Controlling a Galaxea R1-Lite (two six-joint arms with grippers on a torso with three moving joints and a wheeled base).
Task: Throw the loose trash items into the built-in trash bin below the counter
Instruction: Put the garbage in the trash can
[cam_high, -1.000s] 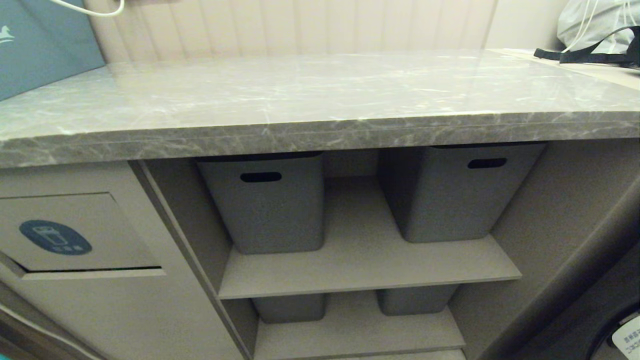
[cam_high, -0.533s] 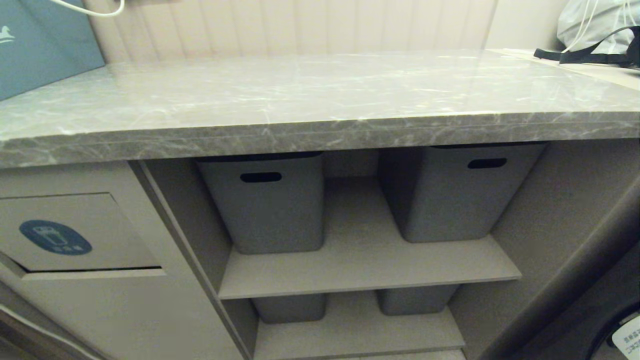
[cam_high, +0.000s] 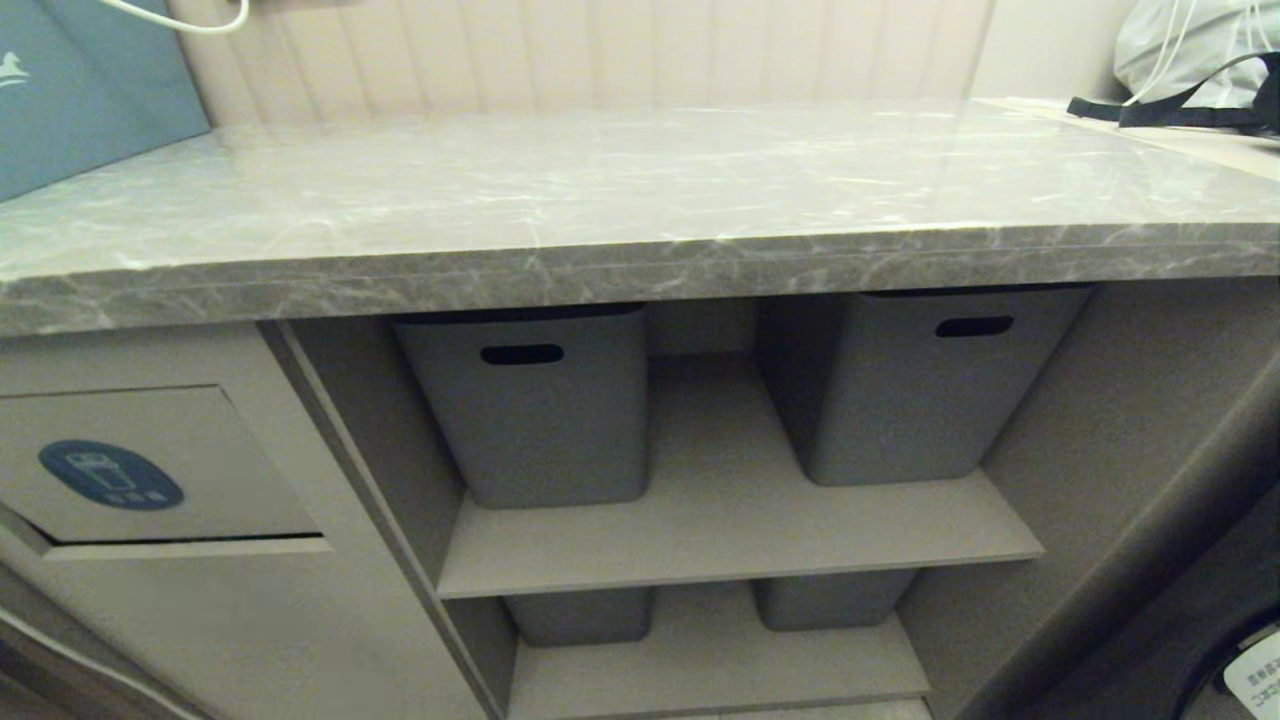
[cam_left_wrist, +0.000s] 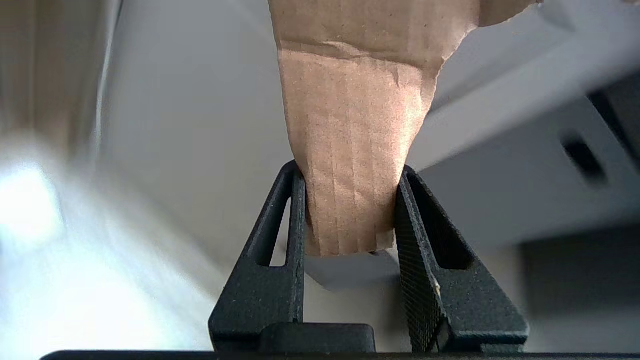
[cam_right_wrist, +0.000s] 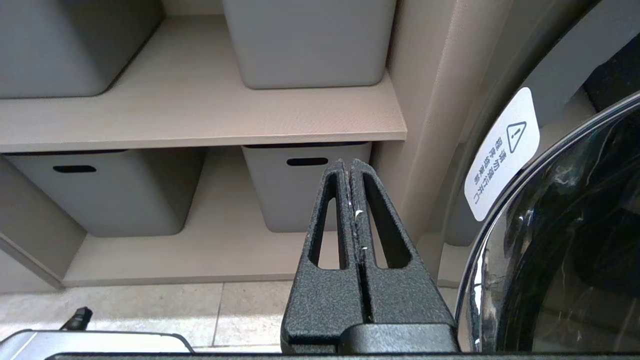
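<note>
The left gripper (cam_left_wrist: 350, 175) has its fingers clamped on a brown cardboard scrap (cam_left_wrist: 357, 125), the right gripper (cam_right_wrist: 350, 165) fingers together.

Between the black left gripper (cam_left_wrist: 350, 175) jaws sits a tan-brown corrugated cardboard scrap (cam_left_wrist: 357, 150) with faint lengthwise ribbing. The counter (cam_high: 640, 200) is grey marble-look with white veining; the trash bin flap (cam_high: 200, 470) is beige, its oval sticker (cam_high: 110, 474) dark blue — icon pale. Beyond the black right gripper (cam_right_wrist: 348, 162) tips, the storage tubs (cam_right_wrist: 305, 187) are plain grey — slot handles dark.
</note>
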